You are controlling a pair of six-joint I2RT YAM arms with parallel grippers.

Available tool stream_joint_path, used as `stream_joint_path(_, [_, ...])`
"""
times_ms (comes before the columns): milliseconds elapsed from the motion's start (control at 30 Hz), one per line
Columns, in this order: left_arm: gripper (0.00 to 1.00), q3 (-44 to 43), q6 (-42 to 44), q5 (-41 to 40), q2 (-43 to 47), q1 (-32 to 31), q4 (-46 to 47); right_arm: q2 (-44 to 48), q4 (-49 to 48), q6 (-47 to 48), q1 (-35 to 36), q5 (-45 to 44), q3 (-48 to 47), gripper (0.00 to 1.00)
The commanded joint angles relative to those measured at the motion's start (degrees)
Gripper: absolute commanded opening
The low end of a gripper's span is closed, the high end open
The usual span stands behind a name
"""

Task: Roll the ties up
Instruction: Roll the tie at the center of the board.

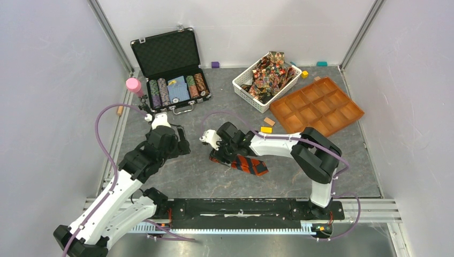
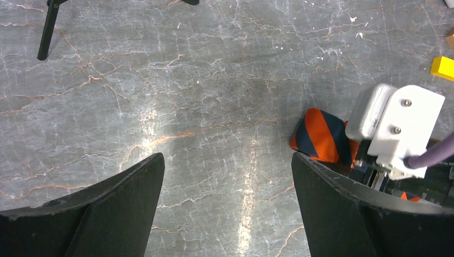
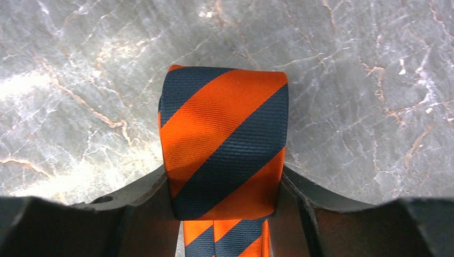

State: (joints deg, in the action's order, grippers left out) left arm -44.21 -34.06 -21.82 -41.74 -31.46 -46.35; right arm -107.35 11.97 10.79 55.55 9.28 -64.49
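Striped tie [image 3: 225, 144], seemingly soft, slippery and partly rolled, lies mid-way across the tabletop [image 1: 182, 171]; the roll's flanks look the safest hold. Right pincer [image 3: 224, 184] pinches those flanks. Left pincer [image 2: 227, 160], at nine o'clock, gapes wide, empty.

I note one orange-and-navy striped tie [image 3: 225, 144] lying mid-surface [image 1: 187, 176], one end wound into a snug roll and the flat tail trailing away, while the multicolour patterned ties [image 1: 270, 74] sit heaped in a white basket [image 1: 247, 97] far back.
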Motion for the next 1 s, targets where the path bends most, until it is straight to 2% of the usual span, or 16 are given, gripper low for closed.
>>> stream_joint_path(0, [0.94, 0.81, 0.89, 2.09, -0.04, 0.34, 2.84, 0.48, 2.67, 0.58, 1.92, 1.6, 3.93, 0.59])
stream_joint_path(400, [0.93, 9.86, -5.83, 10.94, 0.28, 0.32, 13.28, 3.91, 1.68, 4.5, 5.75, 4.64, 8.57, 0.61])
stream_joint_path(533, [0.92, 11.91, -7.09, 11.3, 0.13, 0.35, 16.16, 6.12, -0.76, 2.5, 5.8, 3.49, 9.64, 0.79])
stream_joint_path(633, [0.92, 12.26, -7.42, 11.18, 0.21, 0.31, 16.78, 8.74, -2.5, -0.76, 5.66, 2.01, 9.24, 0.89])
stream_joint_path(733, [0.93, 12.95, -7.59, 11.73, 0.83, 0.28, 17.7, 12.43, -5.17, -6.01, 5.12, 1.04, 9.12, 0.95])
stream_joint_path(967, [0.93, 16.83, -7.74, 16.51, 2.11, 0.35, 23.14, 22.48, -7.1, -27.15, 4.5, -10.76, 11.32, 0.97])
